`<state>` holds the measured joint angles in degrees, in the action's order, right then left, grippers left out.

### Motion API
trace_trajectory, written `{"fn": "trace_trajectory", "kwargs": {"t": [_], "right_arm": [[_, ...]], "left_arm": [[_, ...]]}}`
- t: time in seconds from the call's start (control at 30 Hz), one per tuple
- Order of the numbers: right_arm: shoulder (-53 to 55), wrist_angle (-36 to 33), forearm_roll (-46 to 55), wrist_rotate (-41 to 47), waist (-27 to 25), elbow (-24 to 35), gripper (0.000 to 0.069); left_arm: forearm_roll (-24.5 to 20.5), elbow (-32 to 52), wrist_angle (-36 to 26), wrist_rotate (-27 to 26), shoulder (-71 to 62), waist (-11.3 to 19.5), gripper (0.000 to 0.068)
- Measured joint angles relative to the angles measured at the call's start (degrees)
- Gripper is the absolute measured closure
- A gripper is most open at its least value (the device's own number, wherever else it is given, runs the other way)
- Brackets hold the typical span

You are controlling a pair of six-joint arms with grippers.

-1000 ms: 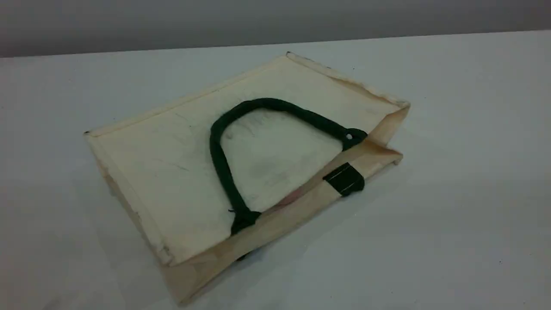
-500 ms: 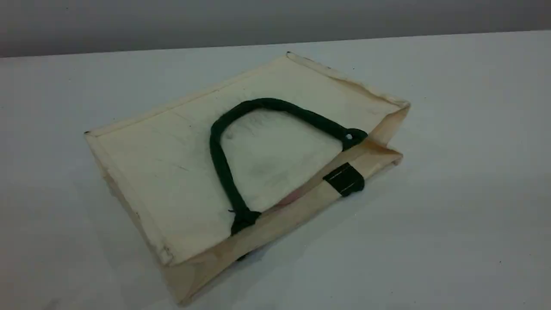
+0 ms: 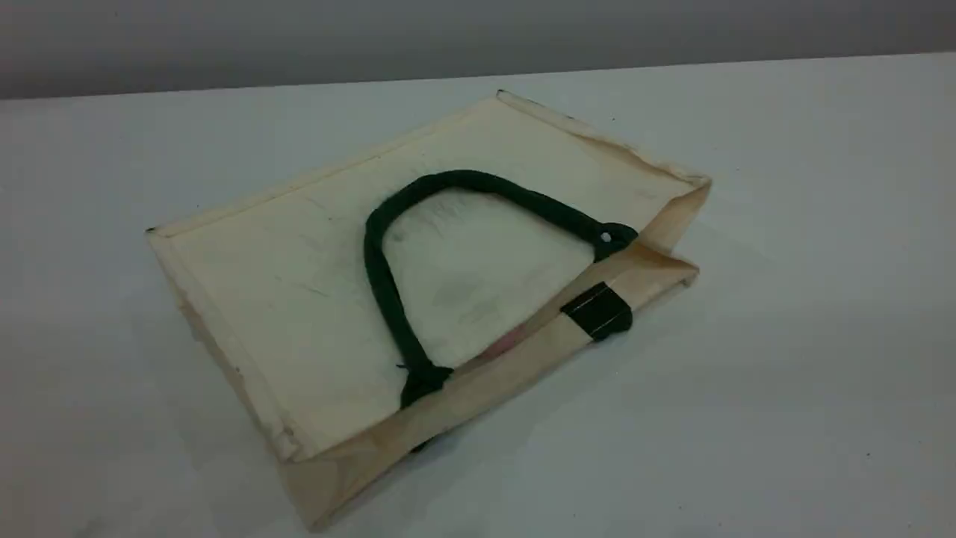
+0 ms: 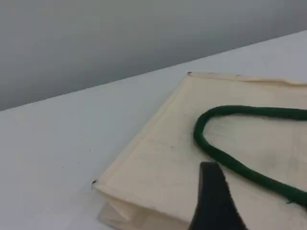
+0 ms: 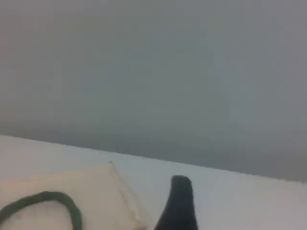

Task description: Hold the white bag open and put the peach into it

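The pale grey flat counter (image 3: 784,359) carries everything here. On it the large cream rectangular canvas white bag (image 3: 299,284) lies flat on its side, its mouth edge toward four o'clock in the scene view and its closed bottom toward ten o'clock. Its dark green rope handle (image 3: 381,276) loops back over the upper panel, running from a green patch at five o'clock up to twelve o'clock and down to an eyelet at three o'clock. A second dark green fabric patch (image 3: 597,311) sits on the lower lip of the mouth. In the narrow gap of the mouth, between the two handle ends, a small dull pink sliver shows: the peach (image 3: 508,342), lying inside the bag and mostly hidden.

My left gripper (image 4: 216,201) is off the bag, out of the scene view, closed and carrying nothing. My right gripper (image 5: 178,203) is out of the scene view, closed and bare as well.
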<state>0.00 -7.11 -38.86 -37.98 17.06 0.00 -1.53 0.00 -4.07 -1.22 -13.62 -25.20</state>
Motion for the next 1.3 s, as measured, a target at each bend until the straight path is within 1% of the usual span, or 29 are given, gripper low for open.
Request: {"fn": "trace_trajectory", "kwargs": {"t": [0.7,0.83,0.97,1.07,1.3], "right_arm": [[0.0,0.0,0.0,0.02,0.0,0.0,0.0129],[0.0,0.0,0.0,-0.03,-0.34,0.0,0.0129],[0.0,0.0,0.0,-0.03,-3.16,0.0,0.0129],[0.0,0.0,0.0,-0.09,-5.44,0.0,0.0129],[0.0,0.0,0.0,-0.09,-10.8,0.0,0.0129]], "left_arm": [[0.0,0.0,0.05,0.0,0.0,0.23,0.0267],[0.0,0.0,0.05,0.0,0.0,3.18,0.0267],[0.0,0.0,0.05,0.0,0.0,7.38,0.0267],[0.0,0.0,0.05,0.0,0.0,11.28,0.0267],[0.0,0.0,0.11,0.0,0.0,21.58,0.0267]]}}
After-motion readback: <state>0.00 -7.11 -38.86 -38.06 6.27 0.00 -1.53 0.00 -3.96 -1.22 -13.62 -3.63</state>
